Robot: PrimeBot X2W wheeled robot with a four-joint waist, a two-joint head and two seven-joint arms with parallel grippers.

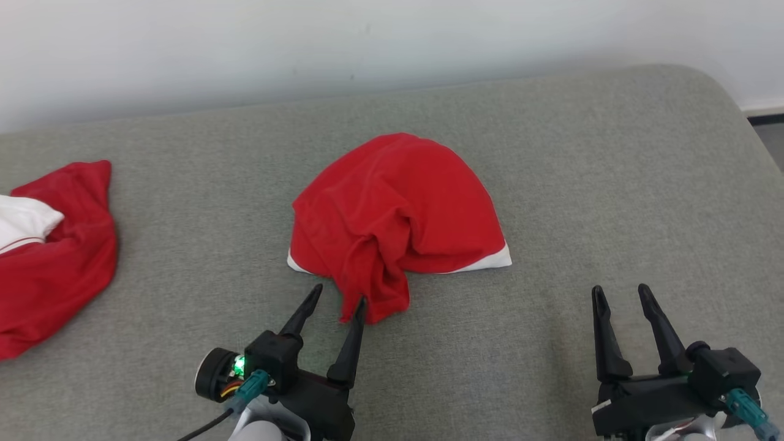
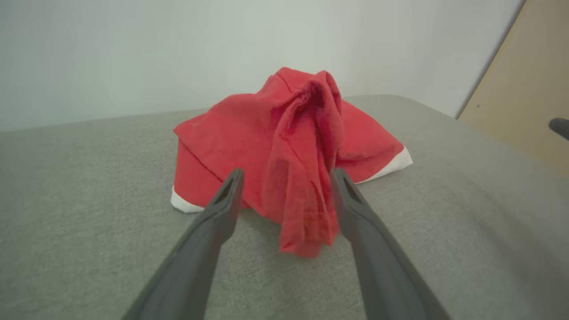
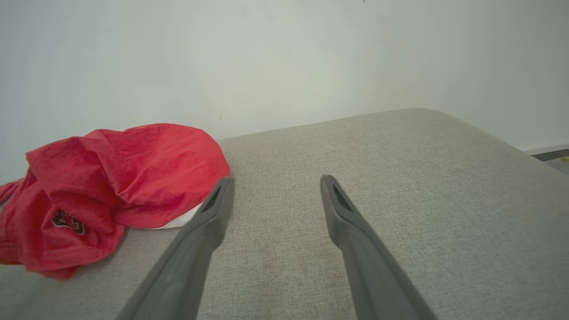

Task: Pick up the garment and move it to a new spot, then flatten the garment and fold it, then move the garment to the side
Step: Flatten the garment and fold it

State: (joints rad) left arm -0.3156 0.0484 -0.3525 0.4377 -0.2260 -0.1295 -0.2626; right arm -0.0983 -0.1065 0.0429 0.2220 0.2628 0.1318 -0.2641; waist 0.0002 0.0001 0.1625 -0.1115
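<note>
**Two open grippers, one bunched red garment**

Both grippers had their fingers spread and held nothing. The garment (image 1: 398, 214) lay crumpled mid-cushion (image 1: 582, 153), with a white edge peeking out beneath it. My left gripper (image 1: 339, 294) straddled the flap (image 2: 306, 209) that trailed off its near side. My right gripper (image 1: 620, 288) sat well apart, over bare fabric.

I judged this to be the first pick-up. I would push slightly deeper over the flap, clamp the full bunch rather than one layer, then lift straight up.

Sleeves and collar were folded out of sight. I could not tell whether the fingers touched the cloth. A small dark badge (image 3: 67, 221) was unreadable. Another red-and-white cloth (image 1: 55, 257) was cut off at the left.
</note>
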